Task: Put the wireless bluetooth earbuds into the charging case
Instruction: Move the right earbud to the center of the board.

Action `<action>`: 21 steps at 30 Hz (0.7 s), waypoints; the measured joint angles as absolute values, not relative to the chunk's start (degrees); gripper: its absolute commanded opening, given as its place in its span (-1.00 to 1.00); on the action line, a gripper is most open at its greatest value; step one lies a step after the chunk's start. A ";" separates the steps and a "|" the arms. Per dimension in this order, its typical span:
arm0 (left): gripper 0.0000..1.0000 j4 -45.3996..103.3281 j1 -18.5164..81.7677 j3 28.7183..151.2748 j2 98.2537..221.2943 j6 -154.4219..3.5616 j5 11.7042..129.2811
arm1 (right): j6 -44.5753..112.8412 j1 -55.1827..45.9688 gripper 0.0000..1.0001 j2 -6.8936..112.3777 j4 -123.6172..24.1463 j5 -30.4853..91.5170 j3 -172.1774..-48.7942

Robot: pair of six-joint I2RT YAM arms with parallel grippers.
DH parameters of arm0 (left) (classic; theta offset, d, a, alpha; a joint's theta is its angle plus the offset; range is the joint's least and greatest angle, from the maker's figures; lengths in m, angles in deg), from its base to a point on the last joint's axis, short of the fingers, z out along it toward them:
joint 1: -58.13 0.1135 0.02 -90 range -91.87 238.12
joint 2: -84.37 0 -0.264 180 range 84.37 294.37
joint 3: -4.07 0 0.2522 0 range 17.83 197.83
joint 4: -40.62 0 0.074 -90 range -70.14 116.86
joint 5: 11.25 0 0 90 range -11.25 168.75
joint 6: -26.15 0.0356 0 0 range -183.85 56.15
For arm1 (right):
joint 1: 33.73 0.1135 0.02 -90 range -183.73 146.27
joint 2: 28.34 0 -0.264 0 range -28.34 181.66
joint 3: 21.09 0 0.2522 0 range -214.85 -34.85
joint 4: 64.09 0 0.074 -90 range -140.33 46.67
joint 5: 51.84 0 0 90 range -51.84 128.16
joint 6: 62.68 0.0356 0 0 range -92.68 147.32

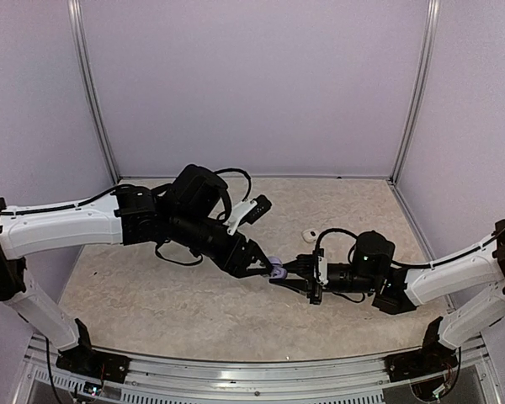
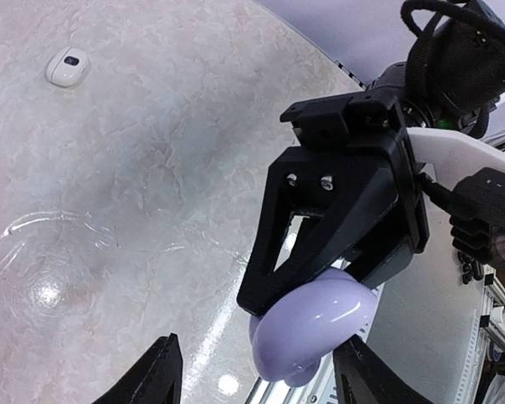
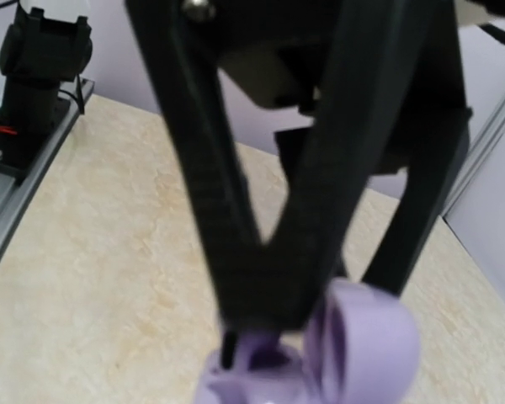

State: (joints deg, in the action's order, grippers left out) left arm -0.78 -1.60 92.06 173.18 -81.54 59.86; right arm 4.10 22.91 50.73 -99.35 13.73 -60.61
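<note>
An open lilac charging case (image 1: 276, 269) hangs above the table between the two grippers. My right gripper (image 1: 289, 275) is shut on it. In the left wrist view the case (image 2: 316, 324) sticks out from under the right gripper's black fingers (image 2: 337, 210). My left gripper (image 2: 257, 358) is open, with its tips on either side of the case and not clamping it. In the right wrist view the case (image 3: 353, 345) shows its raised lid and its cavity. A left finger (image 3: 236, 210) reaches down to the cavity. No earbud shows clearly in any view.
A small white charging case (image 1: 310, 235) lies shut on the beige table behind the grippers, and it also shows in the left wrist view (image 2: 67, 67). Lilac walls close off the back and sides. A metal rail (image 1: 252, 374) runs along the near edge.
</note>
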 measured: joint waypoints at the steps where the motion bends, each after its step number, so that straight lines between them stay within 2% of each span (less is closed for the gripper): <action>1: 0.33 -0.19 -1.62 91.50 172.42 -81.30 60.01 | 4.25 22.89 -0.98 50.71 -99.54 13.53 -60.61; 6: 0.58 2.46 -1.93 89.07 168.97 -79.90 60.14 | 4.93 22.89 -0.99 50.62 -99.76 13.08 -60.61; 9: 0.91 4.86 -2.45 86.40 166.56 -78.68 60.19 | 5.76 22.73 -0.99 50.38 -99.96 12.60 -60.61; 10: 0.97 5.54 -2.69 85.31 165.62 -78.18 60.27 | 6.06 22.69 -0.99 50.18 -100.00 12.42 -60.61; 21: 0.98 25.54 -4.00 65.66 145.34 -73.39 69.50 | 10.81 21.29 -0.93 43.54 -101.05 9.75 -60.46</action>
State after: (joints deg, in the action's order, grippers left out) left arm 25.54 -4.00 65.66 145.34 -73.39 69.50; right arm 10.81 21.29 43.54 -101.05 9.75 -60.46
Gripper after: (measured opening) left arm 0.988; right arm 0.208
